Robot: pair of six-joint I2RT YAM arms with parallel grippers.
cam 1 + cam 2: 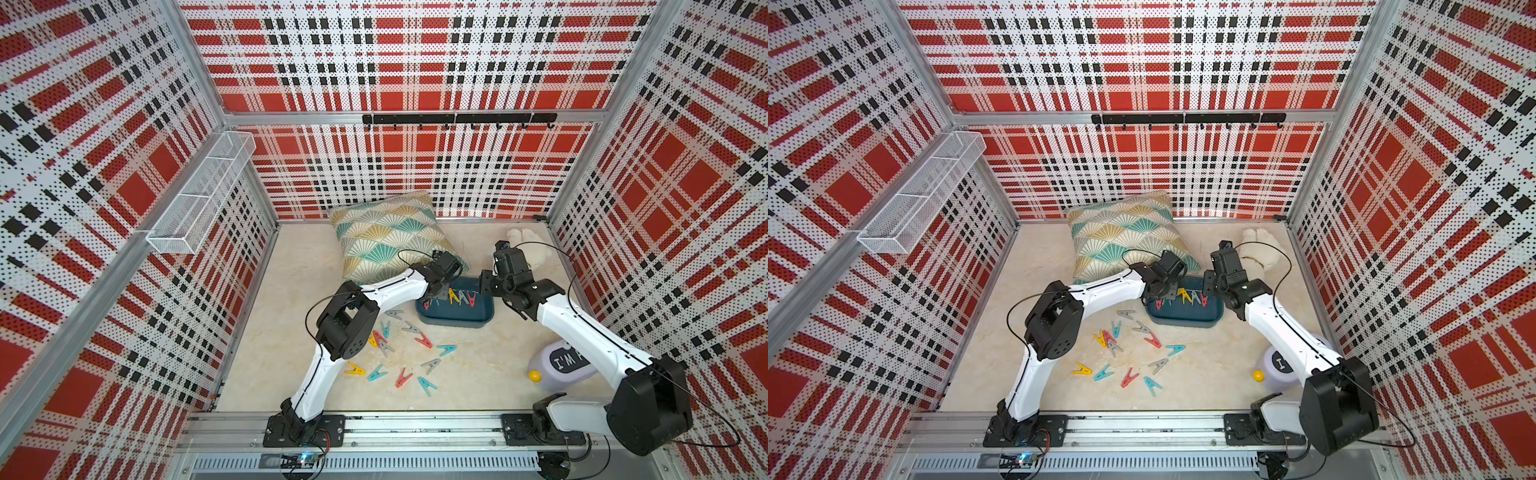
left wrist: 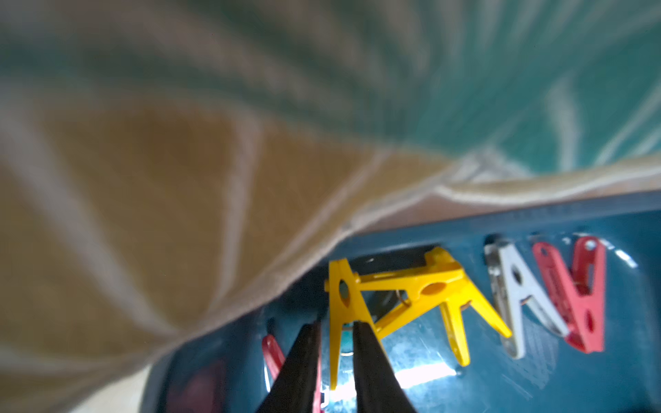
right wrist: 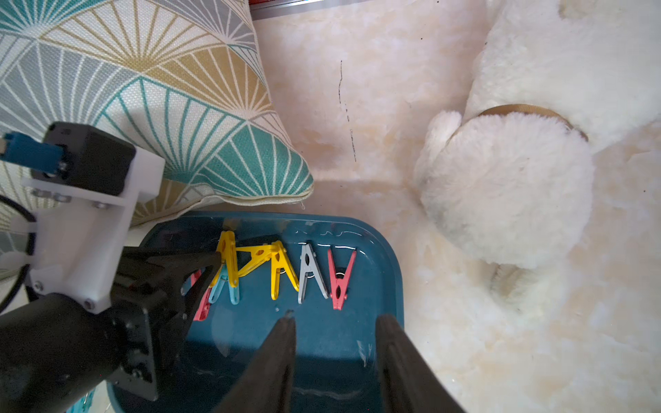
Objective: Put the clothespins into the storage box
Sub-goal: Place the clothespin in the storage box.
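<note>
Both top views look steeply down from overhead. The wrist cameras sit close behind left gripper (image 2: 338, 325) and right gripper (image 3: 337, 318), sharing the storage box (image 3: 246, 332) just ahead.

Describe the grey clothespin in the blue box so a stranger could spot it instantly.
Find the fan-patterned pillow; the dark teal storage box sits at its near corner. In the row inside, it is the only grey clothespin, between a yellow clothespin and a red clothespin.
</note>
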